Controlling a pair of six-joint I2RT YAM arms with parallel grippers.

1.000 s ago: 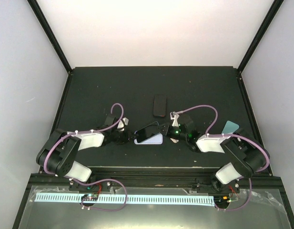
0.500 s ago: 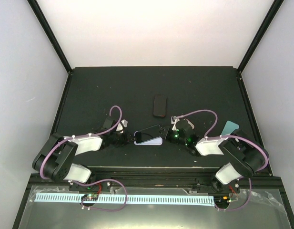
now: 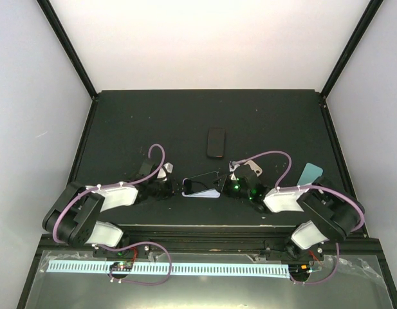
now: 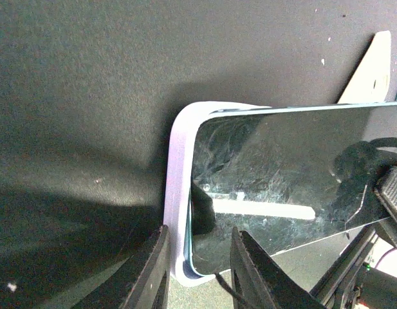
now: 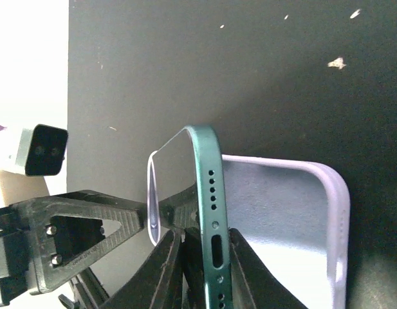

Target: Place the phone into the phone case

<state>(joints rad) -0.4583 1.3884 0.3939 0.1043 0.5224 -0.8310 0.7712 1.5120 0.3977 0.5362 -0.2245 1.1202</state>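
The lavender phone case (image 3: 201, 193) lies on the black table (image 3: 121, 129) between the two arms. The green-edged phone (image 3: 202, 182) stands tilted over it, its left end inside the case. My right gripper (image 3: 225, 187) is shut on the phone's right end; in the right wrist view the fingers (image 5: 246, 270) clamp the green edge (image 5: 210, 193), with the case (image 5: 282, 219) beside it. My left gripper (image 3: 173, 188) sits at the case's left end. In the left wrist view its fingers (image 4: 150, 270) straddle the case's end wall (image 4: 179, 193) and the phone's screen (image 4: 282, 167).
A second black phone (image 3: 216, 142) lies further back on the table, behind the case. A teal object (image 3: 310, 172) lies at the right, next to the right arm. The table's front edge runs just behind the arm bases.
The right gripper has moved left and lowered the phone flatter over the case. The left gripper has shifted slightly right, staying at the case's end.
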